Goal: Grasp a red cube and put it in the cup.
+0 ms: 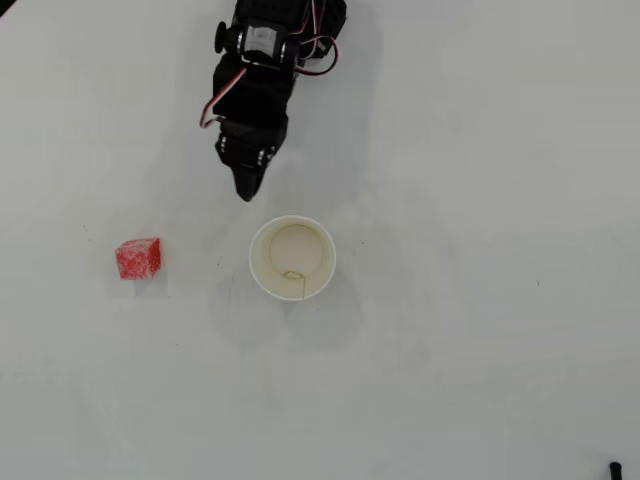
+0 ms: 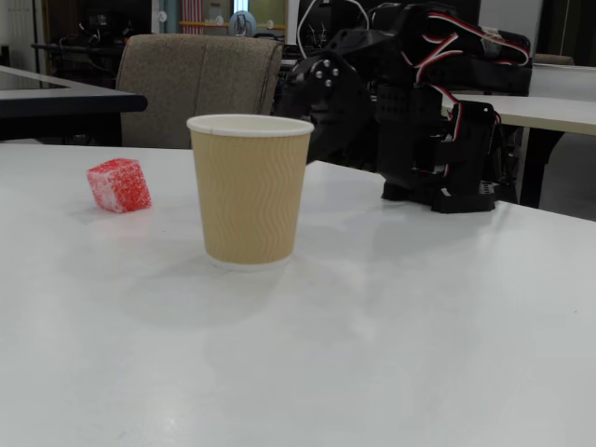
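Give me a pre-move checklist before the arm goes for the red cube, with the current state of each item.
1. Small speckled red cube free on the white table, nothing touching it: ok.
2. Ribbed tan paper cup with a white rim upright: ok.
3. Cup inside holds nothing, cream bottom visible in the overhead view: ok.
4. Black two-finger gripper holds nothing: ok; it hangs near the cup's rim, apart from the cube.
5. Jaws open enough to take the cube: cannot tell; the fingertips look close together from above, and the cup hides them in the fixed view.
6. Path from gripper to cube free of obstacles: ok in the overhead view; the cup stands to the right of it.
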`<state>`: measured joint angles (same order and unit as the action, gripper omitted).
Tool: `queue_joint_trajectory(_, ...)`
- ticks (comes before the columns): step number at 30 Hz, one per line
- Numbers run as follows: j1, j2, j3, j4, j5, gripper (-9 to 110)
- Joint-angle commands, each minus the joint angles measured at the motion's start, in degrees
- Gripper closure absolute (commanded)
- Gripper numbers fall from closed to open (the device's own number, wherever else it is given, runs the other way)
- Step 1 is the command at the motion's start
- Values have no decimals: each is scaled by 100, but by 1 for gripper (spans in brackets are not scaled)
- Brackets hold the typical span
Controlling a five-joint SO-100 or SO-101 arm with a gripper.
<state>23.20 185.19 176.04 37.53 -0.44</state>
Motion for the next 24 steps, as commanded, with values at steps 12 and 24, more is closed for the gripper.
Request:
queue_joint_trajectory(12,1283,-97,422,-1916,-6381,101)
queue_joint_trajectory(24,1714,-1942,-211,-2391,-9835,101)
